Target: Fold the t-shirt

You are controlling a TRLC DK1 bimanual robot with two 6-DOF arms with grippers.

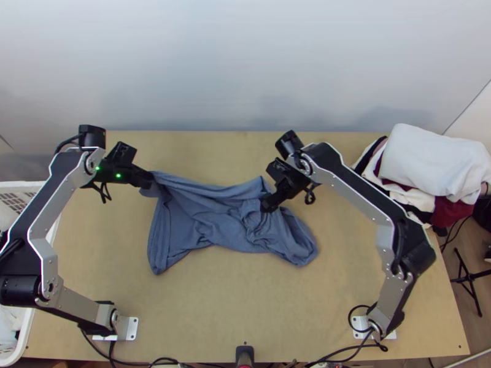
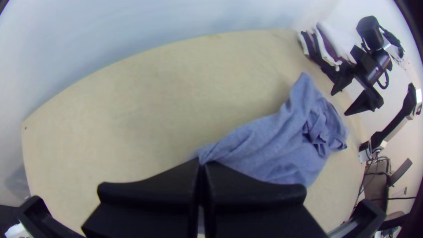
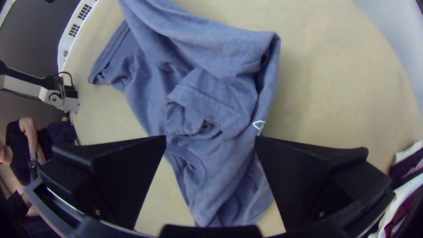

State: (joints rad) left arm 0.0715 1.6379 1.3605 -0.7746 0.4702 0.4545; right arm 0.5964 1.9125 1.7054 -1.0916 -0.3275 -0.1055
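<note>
The blue t-shirt (image 1: 208, 214) lies bunched and wrinkled across the middle of the table, with its left upper corner lifted. My left gripper (image 1: 149, 178) is shut on that corner; in the left wrist view the fingers of my left gripper (image 2: 202, 165) meet on the cloth (image 2: 269, 136). Over the shirt's right part is my right gripper (image 1: 267, 203). In the right wrist view my right gripper (image 3: 210, 139) stands open above the crumpled cloth (image 3: 211, 97), whose folded hem and a small white mark show between and beyond the fingers.
A pile of white, dark and red clothes (image 1: 429, 165) lies at the table's right back corner. A white basket (image 1: 24, 343) stands at the left edge. Bare table (image 1: 245, 300) stretches in front of the shirt, and a wall rises behind the table.
</note>
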